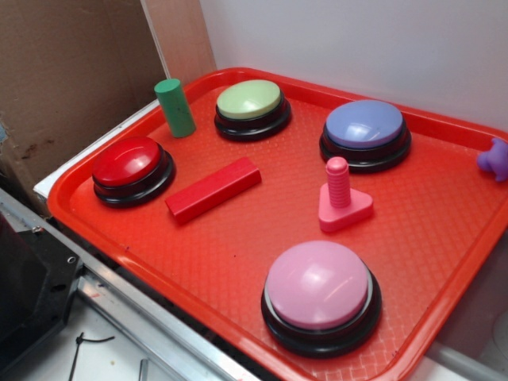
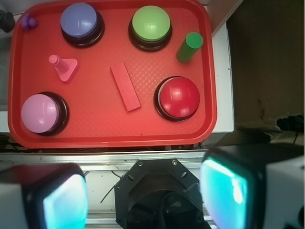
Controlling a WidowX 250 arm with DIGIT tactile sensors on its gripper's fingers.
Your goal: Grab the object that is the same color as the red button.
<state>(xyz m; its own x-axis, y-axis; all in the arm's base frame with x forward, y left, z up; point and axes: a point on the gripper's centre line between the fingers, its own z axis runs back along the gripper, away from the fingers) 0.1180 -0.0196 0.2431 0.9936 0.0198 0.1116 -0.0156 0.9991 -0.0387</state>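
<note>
Inside red tray (image 1: 444, 238): red block (image 1: 213, 189).

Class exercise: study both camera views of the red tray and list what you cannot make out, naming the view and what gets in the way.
- Purple object: exterior view, cut off by the right edge; in the wrist view too small to identify.
- Pincer: wrist view, fingers blurred and cropped by the bottom edge, though apart and empty; absent from the exterior view.
- Tray near corner: exterior view, cropped by the bottom edge.
</note>
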